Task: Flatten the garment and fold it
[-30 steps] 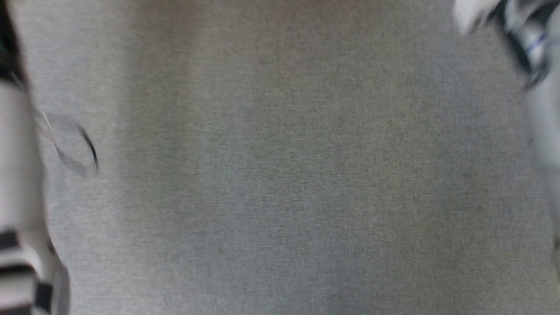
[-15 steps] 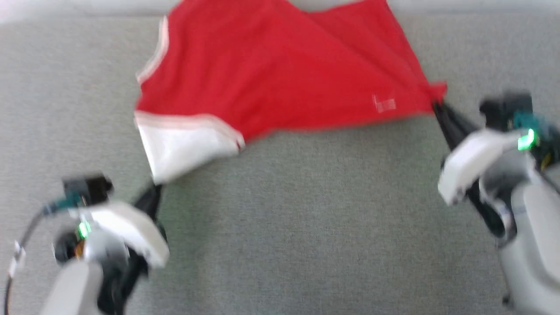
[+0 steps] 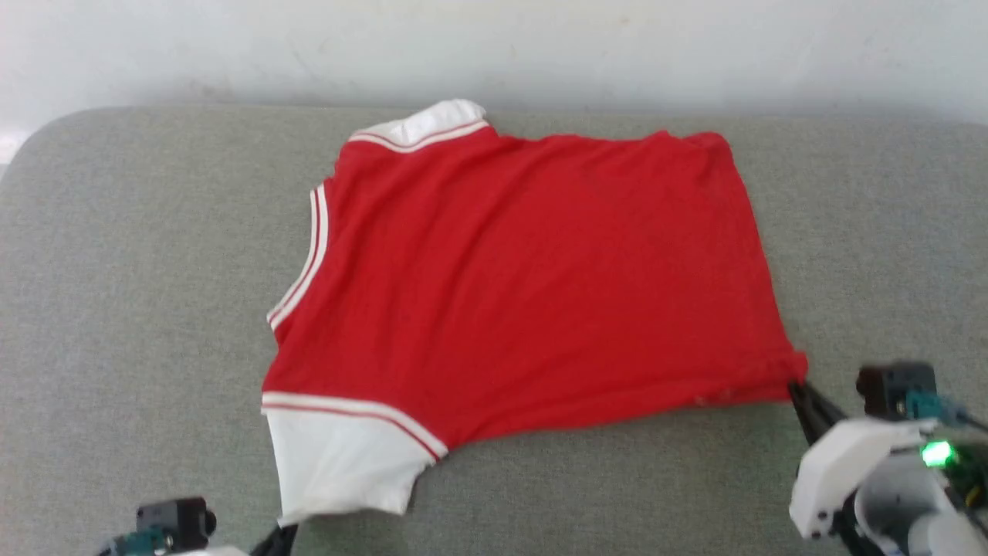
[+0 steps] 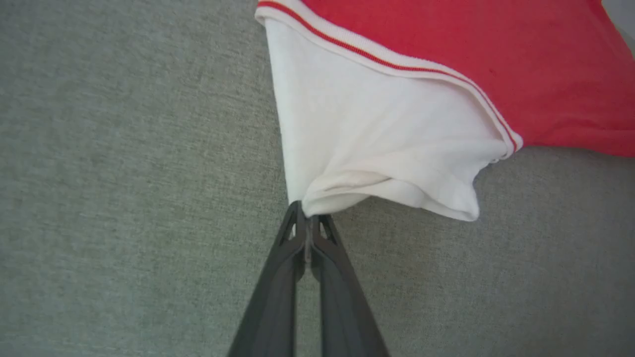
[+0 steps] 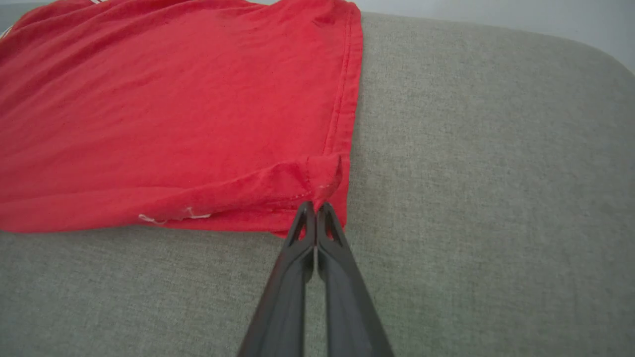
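Spread out and waiting: the red shirt (image 3: 525, 286) lies across the middle of the grey cushion (image 3: 139, 309), with its neckline (image 3: 315, 255) toward 9 o'clock and its hem toward 3 o'clock in my head view. No print shows on the upper face.

At the shirt's 7 o'clock my left gripper (image 4: 307, 220) is pinched tight on the edge of the white sleeve (image 4: 377, 144). At its 4 o'clock my right gripper (image 5: 315, 210) is clamped just as tightly on the hem corner (image 5: 325, 176). I hold these two near corners, I judge, because drawing them apart and toward me pulls the cloth taut so it settles flat.

The body looks nearly smooth. The sleeve bunches where I grip it, though, and a low ridge runs along the near edge beside my right fingers, so I take the flattening as almost done and the folding as not yet begun.

The far sleeve (image 3: 432, 123) sits at 11 o'clock, close to the pale wall (image 3: 494, 46).
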Available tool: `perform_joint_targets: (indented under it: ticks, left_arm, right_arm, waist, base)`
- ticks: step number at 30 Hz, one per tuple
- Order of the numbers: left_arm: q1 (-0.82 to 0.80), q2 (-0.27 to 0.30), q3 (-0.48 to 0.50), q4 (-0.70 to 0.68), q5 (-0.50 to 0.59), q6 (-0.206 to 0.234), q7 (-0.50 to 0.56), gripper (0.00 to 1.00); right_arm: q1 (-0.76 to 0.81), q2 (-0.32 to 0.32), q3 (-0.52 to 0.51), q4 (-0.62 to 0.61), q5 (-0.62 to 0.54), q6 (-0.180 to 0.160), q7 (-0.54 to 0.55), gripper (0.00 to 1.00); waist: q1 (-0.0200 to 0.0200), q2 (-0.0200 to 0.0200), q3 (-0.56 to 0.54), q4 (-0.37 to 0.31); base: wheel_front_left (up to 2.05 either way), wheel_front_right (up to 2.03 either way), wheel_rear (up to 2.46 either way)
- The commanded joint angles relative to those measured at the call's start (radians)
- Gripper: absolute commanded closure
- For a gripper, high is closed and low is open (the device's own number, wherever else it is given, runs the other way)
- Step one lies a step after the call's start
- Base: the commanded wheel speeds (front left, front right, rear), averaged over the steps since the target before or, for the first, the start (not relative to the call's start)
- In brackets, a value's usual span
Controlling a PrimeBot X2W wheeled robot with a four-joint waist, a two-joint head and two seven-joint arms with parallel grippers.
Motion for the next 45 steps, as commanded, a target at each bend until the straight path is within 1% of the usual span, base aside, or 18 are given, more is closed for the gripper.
perform_joint_targets:
  ticks: [1, 7, 11, 14, 20, 23, 26, 32, 37, 40, 45]
  left_arm:
    - [0.021, -0.006, -0.001, -0.006, -0.004, 0.009, 0.001, 1.0]
    - [0.099, -0.035, -0.009, -0.011, -0.009, 0.031, -0.023, 1.0]
    - [0.109, -0.01, -0.029, 0.004, 0.065, 0.051, -0.055, 1.0]
    - [0.078, -0.024, -0.035, 0.008, 0.121, 0.061, -0.144, 1.0]
    - [-0.021, -0.066, -0.055, 0.046, 0.236, 0.084, -0.35, 1.0]
    - [-0.086, -0.071, -0.059, 0.061, 0.286, 0.087, -0.44, 1.0]
    - [-0.158, -0.065, -0.059, 0.079, 0.318, 0.08, -0.499, 1.0]
    - [-0.316, -0.039, -0.067, 0.131, 0.35, 0.051, -0.511, 1.0]
    - [-0.457, -0.02, -0.092, 0.194, 0.373, 0.013, -0.486, 1.0]
    - [-0.536, -0.01, -0.109, 0.247, 0.375, -0.017, -0.447, 1.0]
    - [-0.654, 0.012, -0.131, 0.34, 0.358, -0.068, -0.32, 1.0]
  right_arm:
    - [0.028, 0.008, -0.012, -0.005, -0.006, -0.002, 0.003, 1.0]
    - [0.165, 0.051, -0.067, -0.04, -0.024, -0.002, 0.04, 1.0]
    - [0.218, 0.069, -0.076, -0.06, -0.025, -0.002, 0.045, 1.0]
    - [0.228, 0.077, -0.079, -0.06, -0.025, -0.002, 0.009, 1.0]
    - [0.195, 0.084, -0.055, -0.043, -0.033, -0.002, -0.144, 1.0]
    - [0.166, 0.085, -0.038, -0.044, -0.042, -0.002, -0.204, 1.0]
    - [0.131, 0.084, -0.029, -0.043, -0.052, -0.002, -0.236, 1.0]
    - [0.029, 0.073, 0.003, -0.02, -0.072, -0.002, -0.209, 1.0]
    - [-0.06, 0.066, 0.012, 0.014, -0.079, -0.002, -0.171, 1.0]
    - [-0.103, 0.063, 0.006, 0.035, -0.079, -0.002, -0.137, 1.0]
    - [-0.173, 0.063, -0.002, 0.061, -0.081, -0.002, -0.06, 1.0]
  waist:
    - [0.0003, -0.0001, -0.015, 0.005]
    - [0.0003, -0.0001, -0.019, 0.002]
    - [0.0003, -0.0001, -0.014, -0.004]
    - [0.0003, -0.0001, -0.012, -0.008]
    - [0.0003, -0.0001, -0.006, -0.018]
    - [0.0003, -0.0001, 0.0, -0.021]
    - [0.0003, -0.0001, 0.008, -0.025]
    - [0.0003, -0.0001, 0.032, -0.042]
    - [0.0003, -0.0001, 0.068, -0.051]
    - [0.0003, -0.0001, 0.096, -0.055]
    - [0.0003, -0.0001, 0.143, -0.067]
  base:
    - [0.0, 0.0, 0.0]
    - [0.0, 0.0, 0.0]
    - [0.0, 0.0, 0.0]
    - [0.0, 0.0, 0.0]
    - [0.0, 0.0, 0.0]
    - [0.0, 0.0, 0.0]
    - [0.0, 0.0, 0.0]
    - [0.0, 0.0, 0.0]
    - [0.0, 0.0, 0.0]
    - [0.0, 0.0, 0.0]
    - [0.0, 0.0, 0.0]
